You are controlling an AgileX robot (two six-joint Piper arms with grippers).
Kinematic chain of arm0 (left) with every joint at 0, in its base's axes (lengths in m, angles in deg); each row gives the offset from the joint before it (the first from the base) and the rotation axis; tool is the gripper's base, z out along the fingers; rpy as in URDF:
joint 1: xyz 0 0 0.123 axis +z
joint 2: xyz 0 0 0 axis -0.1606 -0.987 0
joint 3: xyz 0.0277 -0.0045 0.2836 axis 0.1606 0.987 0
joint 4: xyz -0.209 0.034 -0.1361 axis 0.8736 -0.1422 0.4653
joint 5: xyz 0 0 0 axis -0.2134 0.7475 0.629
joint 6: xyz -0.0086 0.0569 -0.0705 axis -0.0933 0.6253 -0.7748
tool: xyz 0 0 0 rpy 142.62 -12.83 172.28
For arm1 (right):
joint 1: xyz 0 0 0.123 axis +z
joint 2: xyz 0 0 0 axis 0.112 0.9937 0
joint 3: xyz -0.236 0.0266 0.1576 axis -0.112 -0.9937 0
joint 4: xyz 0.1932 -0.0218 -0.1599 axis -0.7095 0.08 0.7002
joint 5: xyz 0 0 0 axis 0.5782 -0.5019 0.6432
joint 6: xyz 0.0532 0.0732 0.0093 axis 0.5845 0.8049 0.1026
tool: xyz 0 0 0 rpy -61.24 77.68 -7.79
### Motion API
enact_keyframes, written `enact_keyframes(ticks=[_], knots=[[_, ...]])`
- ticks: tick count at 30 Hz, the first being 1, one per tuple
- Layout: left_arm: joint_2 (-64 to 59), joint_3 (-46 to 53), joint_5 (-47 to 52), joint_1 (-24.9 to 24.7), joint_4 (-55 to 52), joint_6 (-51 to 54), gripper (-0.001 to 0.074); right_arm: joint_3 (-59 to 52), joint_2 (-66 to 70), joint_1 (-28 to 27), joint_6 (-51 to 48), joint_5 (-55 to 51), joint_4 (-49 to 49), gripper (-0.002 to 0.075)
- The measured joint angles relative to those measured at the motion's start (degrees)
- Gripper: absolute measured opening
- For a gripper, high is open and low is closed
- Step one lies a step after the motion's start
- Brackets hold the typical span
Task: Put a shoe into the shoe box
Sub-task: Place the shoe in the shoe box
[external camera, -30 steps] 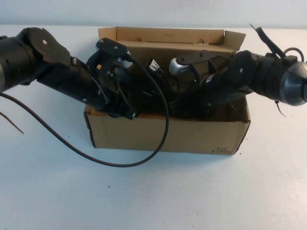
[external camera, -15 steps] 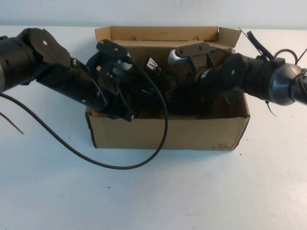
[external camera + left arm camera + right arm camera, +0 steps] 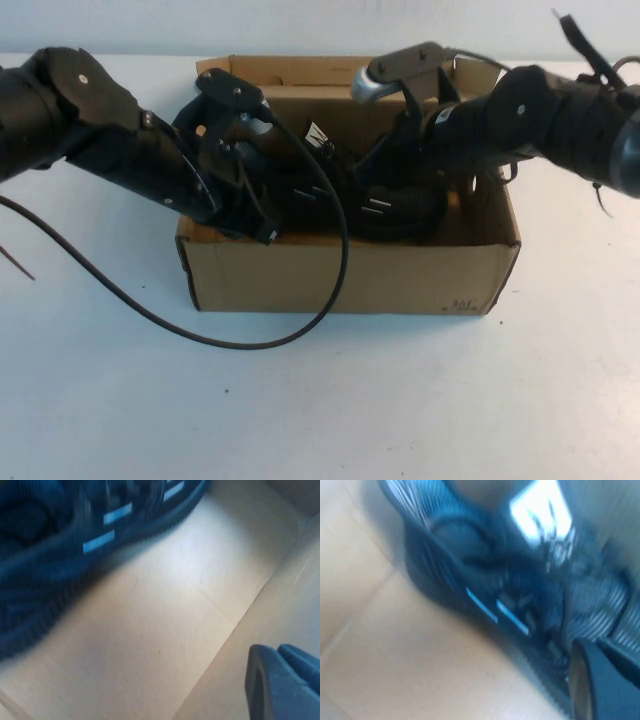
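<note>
Cardboard dominates the middle of the white table (image 3: 320,400): the brown corrugated shoe box (image 3: 350,280) stands open with its flaps upright, a small printed mark at its near right corner. Inside it lies the all-black lace-up shoe (image 3: 385,205), resting on the box floor toward the middle and right of the interior, its short white side dashes and small white tongue label visible from the high camera. Both wrist cameras look down into the box: the left wrist view shows the ribbed shoe (image 3: 75,540) with its toothed sole edge lying on the bare cardboard floor, and the right wrist view shows the laced upper of the shoe (image 3: 520,605) against the same floor. The left gripper (image 3: 262,215) reaches in from the left, dipped inside the left part of the box just beside the shoe; its jaws are closed, holding nothing. The right gripper (image 3: 375,190) comes in from the right over the box's far right corner, down at the shoe; its jaws are closed too, though whether they grip anything cannot be told. A black cable (image 3: 250,330) loops from the left arm down across the box's front wall onto the table.
</note>
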State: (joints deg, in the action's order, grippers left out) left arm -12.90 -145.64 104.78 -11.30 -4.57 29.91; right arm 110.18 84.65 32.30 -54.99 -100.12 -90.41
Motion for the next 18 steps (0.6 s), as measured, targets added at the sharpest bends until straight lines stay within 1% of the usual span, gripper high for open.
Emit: enact_keyframes(ticks=[5, 9, 14, 18], knots=[[4.83, -2.12, -0.72, 0.0, 0.02, 0.09, -0.0001, 0.0, -6.88, 0.0, -3.55, -0.9, -1.53, -0.0016], [11.0, -3.8, -0.36, 0.0, 0.02, -0.14, -0.0001, 0.0, -13.79, 0.0, -5.37, -3.39, -2.05, -0.0016], [20.43, -3.8, 6.01, 0.0, 0.02, -2.03, -0.0001, 0.0, -22.6, 0.0, -6.15, -8.64, -2.05, -0.0016], [28.25, -0.3, 12.0, 0.0, -0.38, -3.82, -0.0001, 0.0, -29.89, 0.0, -6.23, -14.08, -2.05, -0.0016]])
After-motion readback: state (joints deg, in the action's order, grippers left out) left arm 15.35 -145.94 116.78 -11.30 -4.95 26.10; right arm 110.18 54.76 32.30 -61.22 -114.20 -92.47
